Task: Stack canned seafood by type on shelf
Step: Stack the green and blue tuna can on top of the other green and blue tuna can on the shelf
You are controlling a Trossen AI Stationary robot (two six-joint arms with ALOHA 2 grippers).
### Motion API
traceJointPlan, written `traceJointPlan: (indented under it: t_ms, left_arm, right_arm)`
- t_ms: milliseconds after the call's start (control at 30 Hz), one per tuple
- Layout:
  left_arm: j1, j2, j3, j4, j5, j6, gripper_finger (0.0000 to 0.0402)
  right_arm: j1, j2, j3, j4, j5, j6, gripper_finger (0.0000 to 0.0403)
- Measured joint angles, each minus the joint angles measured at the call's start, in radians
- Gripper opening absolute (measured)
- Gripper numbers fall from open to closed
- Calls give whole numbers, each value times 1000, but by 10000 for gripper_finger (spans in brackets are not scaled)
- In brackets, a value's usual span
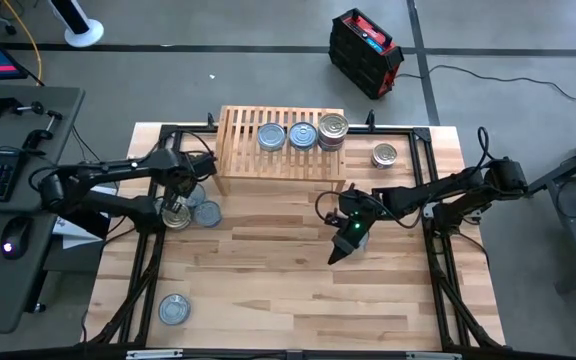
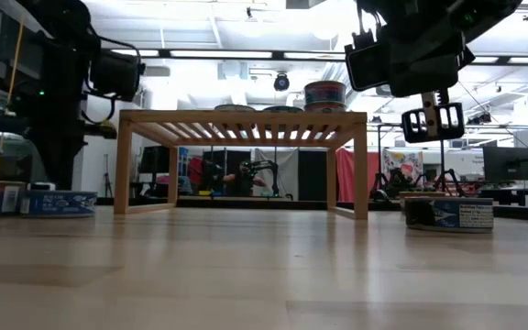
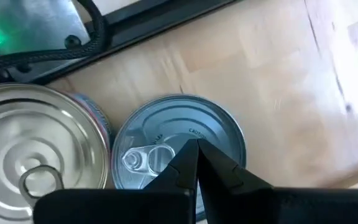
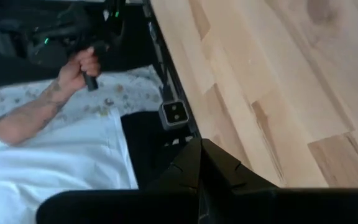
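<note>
The light-wood shelf point(image 1: 278, 160) stands at the table's far side and carries two silvery-blue tins point(image 1: 271, 136) and a small stack point(image 1: 333, 131). At the table's left, a gold-toned tin point(image 3: 36, 149) and a silvery-blue tin point(image 3: 216, 134) sit side by side on the planks. My left gripper point(image 3: 191, 144) is shut and points down over the blue tin's lid. My right gripper point(image 1: 343, 248) is shut and hangs above the table's middle, holding nothing. Single tins rest at the right point(image 1: 384, 155) and near left point(image 1: 173, 308). My left gripper's shut fingertips point(image 3: 185, 155) stand over the lid of the silvery-blue tin, beside its pull ring point(image 3: 143, 158), coming from above. Whether they touch the lid I cannot tell.
Black frame rails point(image 1: 430, 200) run along the table's edges. A person in a white sleeve point(image 4: 48, 155) sits past the near edge, hand on a handle. Bare planks lie between the two arms and toward the near edge.
</note>
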Motion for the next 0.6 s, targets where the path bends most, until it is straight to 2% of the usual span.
traceJointPlan:
  t_ms: [200,300,467,600]
  left_arm:
    - [-4,-36,1,-28,-1,-58,0]
    - [-26,-33,1,-50,-1,-145,0]
    - [-63,-9,2,-41,-4,-281,0]
    - [-85,34,-12,-20,-7,-324,0]
  right_arm:
    - [0,0,0,0,25,5,0]
    - [4,0,0,0,44,3,0]
    - [14,0,0,0,48,-6,0]
    - [26,0,0,0,48,-26,0]
